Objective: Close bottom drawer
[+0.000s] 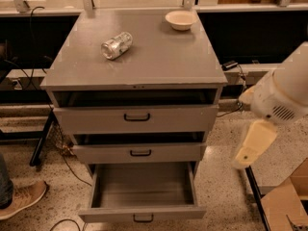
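Observation:
The bottom drawer of the grey cabinet is pulled far out; its tray is empty and its small black handle sits at the centre of the front panel. The middle drawer and top drawer stand slightly ajar. My gripper is the cream end piece of the white arm. It hangs to the right of the cabinet at middle-drawer height, apart from all drawers.
A crushed can lies on the cabinet top and a pale bowl stands at its back right. A person's shoe is at the lower left. A cardboard box and a black bar are at the lower right.

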Tool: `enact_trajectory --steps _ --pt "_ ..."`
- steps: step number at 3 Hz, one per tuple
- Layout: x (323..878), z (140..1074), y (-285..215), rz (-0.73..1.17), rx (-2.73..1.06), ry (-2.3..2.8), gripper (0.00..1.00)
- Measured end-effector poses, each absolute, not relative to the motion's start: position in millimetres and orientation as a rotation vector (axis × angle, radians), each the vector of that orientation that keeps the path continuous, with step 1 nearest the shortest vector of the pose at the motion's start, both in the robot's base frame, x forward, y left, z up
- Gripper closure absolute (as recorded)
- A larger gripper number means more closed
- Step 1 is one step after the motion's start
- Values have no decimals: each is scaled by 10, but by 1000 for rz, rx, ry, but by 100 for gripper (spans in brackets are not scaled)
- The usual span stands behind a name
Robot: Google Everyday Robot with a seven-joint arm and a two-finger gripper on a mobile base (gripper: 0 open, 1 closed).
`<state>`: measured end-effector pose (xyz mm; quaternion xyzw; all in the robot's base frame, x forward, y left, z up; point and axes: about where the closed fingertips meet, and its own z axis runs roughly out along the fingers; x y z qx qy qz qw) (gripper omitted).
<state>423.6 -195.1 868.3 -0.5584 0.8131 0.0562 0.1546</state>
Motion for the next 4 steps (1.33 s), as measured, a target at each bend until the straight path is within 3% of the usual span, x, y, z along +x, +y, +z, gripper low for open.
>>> enact_trajectory --steps 2,4 --pt "3996 7109 -1511 534 -1410 2431 0" --pt "4022 6827 -1564 547 -1369 2480 0"
